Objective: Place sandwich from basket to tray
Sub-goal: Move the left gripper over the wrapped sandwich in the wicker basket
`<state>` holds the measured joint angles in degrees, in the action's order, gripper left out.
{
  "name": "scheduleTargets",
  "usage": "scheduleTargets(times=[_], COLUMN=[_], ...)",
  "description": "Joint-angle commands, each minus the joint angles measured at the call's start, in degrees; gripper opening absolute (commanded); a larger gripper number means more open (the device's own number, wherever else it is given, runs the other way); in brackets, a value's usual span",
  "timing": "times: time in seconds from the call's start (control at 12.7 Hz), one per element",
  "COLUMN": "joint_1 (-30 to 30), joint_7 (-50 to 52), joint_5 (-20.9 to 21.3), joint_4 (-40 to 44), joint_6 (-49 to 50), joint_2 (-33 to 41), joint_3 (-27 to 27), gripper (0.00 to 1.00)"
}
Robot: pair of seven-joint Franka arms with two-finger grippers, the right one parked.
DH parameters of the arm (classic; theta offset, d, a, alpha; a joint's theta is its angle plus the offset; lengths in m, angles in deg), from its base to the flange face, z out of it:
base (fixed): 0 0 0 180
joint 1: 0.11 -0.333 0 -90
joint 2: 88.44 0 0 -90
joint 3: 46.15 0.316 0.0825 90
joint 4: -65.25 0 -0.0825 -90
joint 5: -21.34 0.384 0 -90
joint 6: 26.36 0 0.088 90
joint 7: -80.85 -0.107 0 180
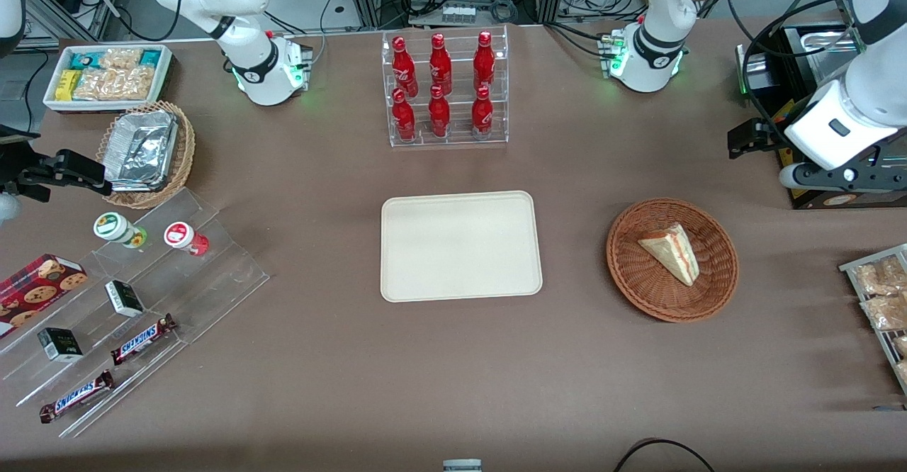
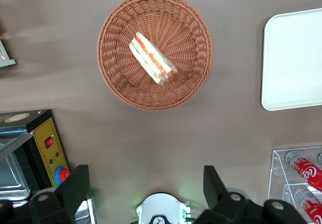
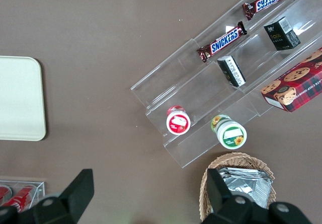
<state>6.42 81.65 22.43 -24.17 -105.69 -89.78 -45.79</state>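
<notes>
Front view shows the brown table (image 1: 453, 366) with the cream tray (image 1: 460, 246) lying flat near its middle, nothing on it. Beside the tray, toward the working arm's end of the table, sits the round reddish-brown basket (image 1: 672, 259), clearly apart from the tray's edge. The sandwich (image 1: 671, 253) lies inside the basket, a pale wedge with its red and green filling edge showing, resting across the woven bottom a little off centre. Farther from the front camera than the tray, a clear rack of red bottles (image 1: 444, 88) stands near the table's farther edge. The gripper (image 1: 751, 139) hangs above the table's edge at the working arm's end, farther from the front camera than the basket and well apart from it, touching nothing. In the left wrist view, the gripper's two dark fingers (image 2: 78, 186) stand wide apart with table and a white robot arm's base in view between them, so the tool is released and carries nothing; the basket (image 2: 115, 78), the sandwich (image 2: 152, 58) and a corner of the tray (image 2: 294, 58) show clearly there.
</notes>
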Motion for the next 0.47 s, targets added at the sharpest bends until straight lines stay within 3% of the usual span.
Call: scheduleTargets(times=[0.0,0.39], joint_1=[0.41,0.23], joint_7=[0.25,0.26], joint_5=[-0.21,0.14], joint_4=[0.04,-7.93], joint_6=[0.85,-8.27], joint_2=[1.26,1.52], joint_3=[0.34,0.43], gripper=[1.00,1.00])
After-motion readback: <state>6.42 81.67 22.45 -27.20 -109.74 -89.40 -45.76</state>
